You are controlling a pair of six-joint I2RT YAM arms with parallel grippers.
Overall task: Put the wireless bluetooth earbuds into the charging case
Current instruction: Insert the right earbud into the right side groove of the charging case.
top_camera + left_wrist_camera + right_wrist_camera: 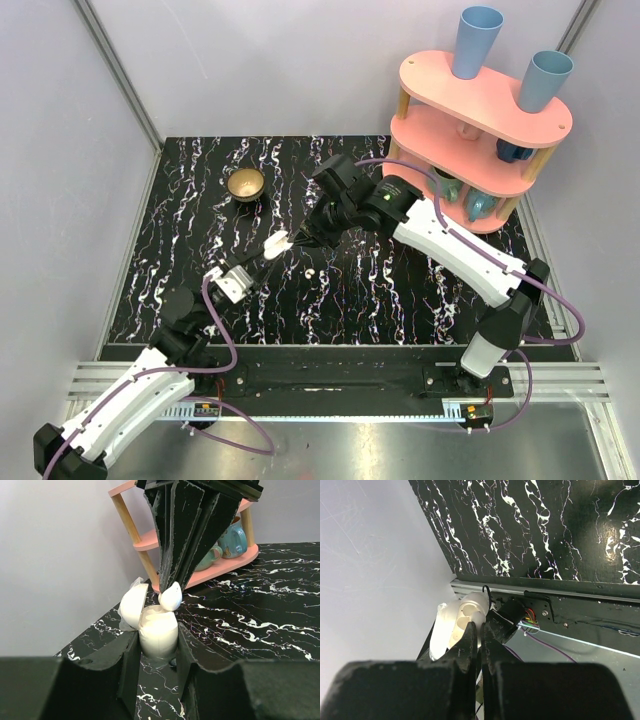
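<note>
The charging case [158, 625] stands at lower centre of the left wrist view. It is clamped upright between the fingers of the left gripper [158, 645], which are drawn in narrow against its two sides. Its lid [133, 606] hangs open to the upper left, so the top is uncovered. Just above the opening, slightly right of centre, an earbud [171, 596] is pinched at the very tips of the right gripper [169, 584], whose jaws are pressed nearly together on it and point steeply down from the top of the frame. The bud looks to be touching or almost touching the case's rim on the right, not sitting in a socket. I cannot tell whether the other socket is filled. To seat it well, I judge the right arm should line the bud up over its socket and press gently straight down before letting go, while the left grip holds the case steady. A sideways push could tip the case or flick the bud away. In the top view a small white speck [312, 271] on the table [400, 300], lower right of the grippers, may be the second earbud. Farther back are a brass bowl [245, 184] and a pink shelf [480, 95].
</note>
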